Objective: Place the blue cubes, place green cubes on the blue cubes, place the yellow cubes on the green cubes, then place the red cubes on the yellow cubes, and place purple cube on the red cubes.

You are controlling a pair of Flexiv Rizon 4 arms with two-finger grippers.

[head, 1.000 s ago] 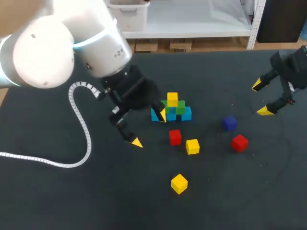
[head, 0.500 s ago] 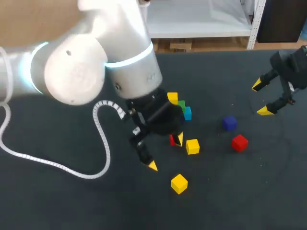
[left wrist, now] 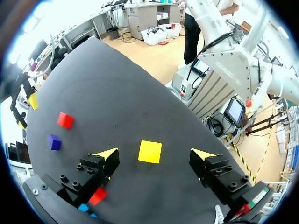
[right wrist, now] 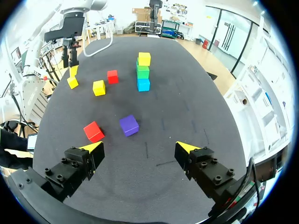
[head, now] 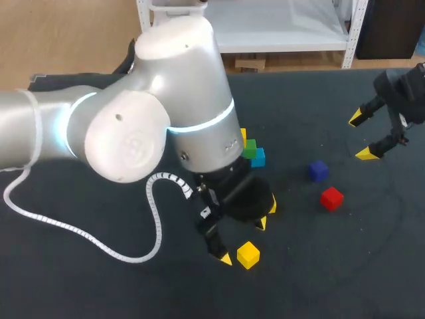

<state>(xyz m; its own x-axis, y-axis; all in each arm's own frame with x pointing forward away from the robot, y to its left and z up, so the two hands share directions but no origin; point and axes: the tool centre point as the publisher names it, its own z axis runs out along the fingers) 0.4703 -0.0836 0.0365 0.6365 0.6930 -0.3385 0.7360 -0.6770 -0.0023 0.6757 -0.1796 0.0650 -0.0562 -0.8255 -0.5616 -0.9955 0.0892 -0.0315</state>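
My left gripper [head: 244,242] stands open at the table's front middle, a loose yellow cube [head: 248,254] on the table below its yellow tips. In the left wrist view that cube [left wrist: 150,151] appears between the spread fingers of the left gripper [left wrist: 154,154], touching neither. A stack of blue [right wrist: 143,84], green [right wrist: 142,71] and yellow [right wrist: 144,59] cubes stands at mid-table, partly hidden by my left arm in the head view. A purple cube [head: 318,171] and a red cube [head: 331,198] lie right of the middle. My right gripper [head: 360,137] hangs open and empty at the far right.
A second red cube [right wrist: 112,76] and another yellow cube [right wrist: 98,87] lie between the stack and my left gripper; the head view shows only a corner of that yellow cube [head: 272,207]. A white cable [head: 80,234] loops over the table's left part.
My left arm has swung from beside the stack toward the table's front, bringing its open gripper above the nearest yellow cube. The right arm and the cubes have not moved.
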